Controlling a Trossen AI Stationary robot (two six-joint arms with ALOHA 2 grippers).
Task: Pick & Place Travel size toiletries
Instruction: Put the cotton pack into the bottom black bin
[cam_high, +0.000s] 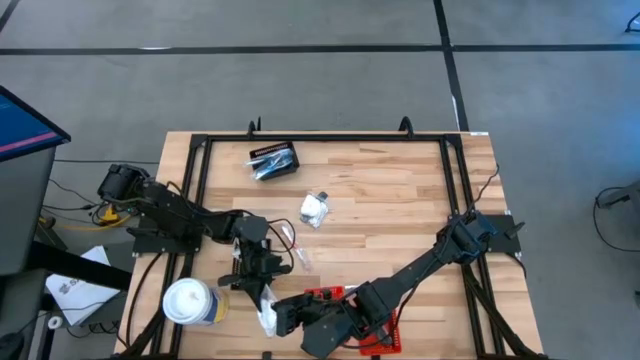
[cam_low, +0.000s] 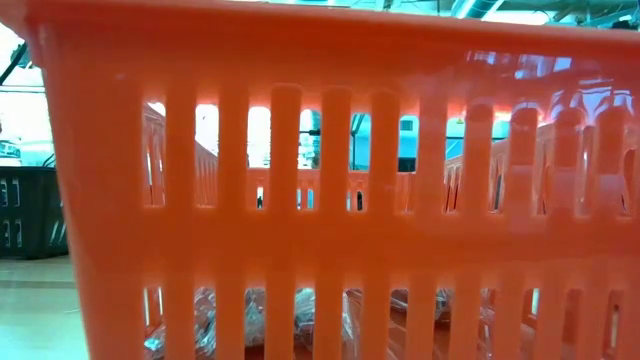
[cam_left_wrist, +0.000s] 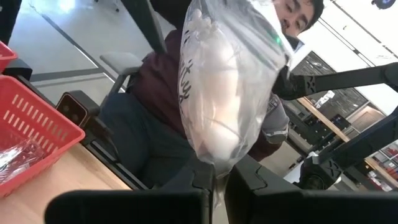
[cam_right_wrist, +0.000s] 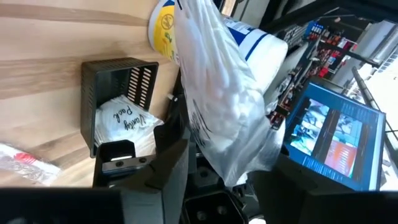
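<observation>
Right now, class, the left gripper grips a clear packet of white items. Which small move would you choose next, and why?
Probably hold the clear packet still while the right gripper closes on it, then open the left. The left gripper is shut on the packet's edge, holding it up off the table. The right gripper sits close beside it, so keep the move short. Which basket is the intended one is uncertain.

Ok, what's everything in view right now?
table: 1, light wood, under everything
black basket: 2, black, far side and under left arm, toiletries inside
red basket: 2, red, near edge, under right arm
packet: 1, white, clear-wrapped, mid-table
tube: 1, thin, pinkish, beside left arm
cup: 1, white, lidded, near-left corner
bag: 1, clear with white contents, in left gripper
person: 1, dark red top, seated beyond table
left gripper: shut on bag
right gripper: beside bag, near edge
</observation>
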